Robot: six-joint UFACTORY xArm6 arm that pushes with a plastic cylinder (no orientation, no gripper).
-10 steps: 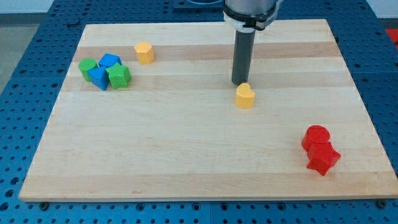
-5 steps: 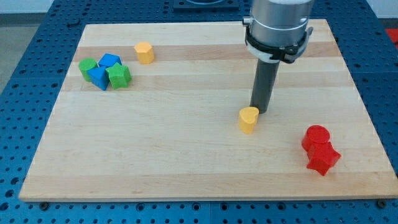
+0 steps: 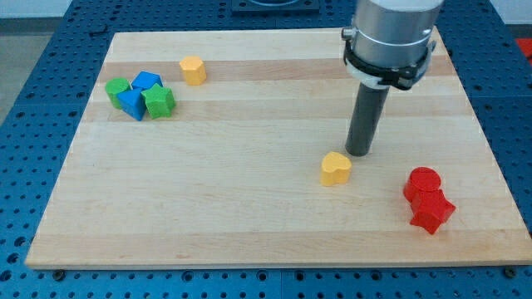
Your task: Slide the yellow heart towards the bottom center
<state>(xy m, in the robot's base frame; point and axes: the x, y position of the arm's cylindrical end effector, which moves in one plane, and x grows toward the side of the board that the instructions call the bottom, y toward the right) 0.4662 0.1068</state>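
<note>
While the heart sits short of its goal, the readings are these:

Progress: the yellow heart (image 3: 336, 168) lies right of the board's middle, roughly mid-height; by my judgement the push is partly done.
Left to do: it wants sliding down and toward the view's left to reach the bottom centre of the wooden board (image 3: 249, 232).
Arm pose: the rod stands upright under the silver wrist; my tip (image 3: 359, 154) rests just beside the heart, up and to the view's right; I cannot tell whether they touch.
Jaws: none fitted; the rod holds nothing and only pushes.
Bystanders: a yellow block (image 3: 193, 71) and a green-and-blue cluster (image 3: 140, 95) sit at upper left; two red blocks (image 3: 426, 199) at lower right, well clear of the path.
</note>
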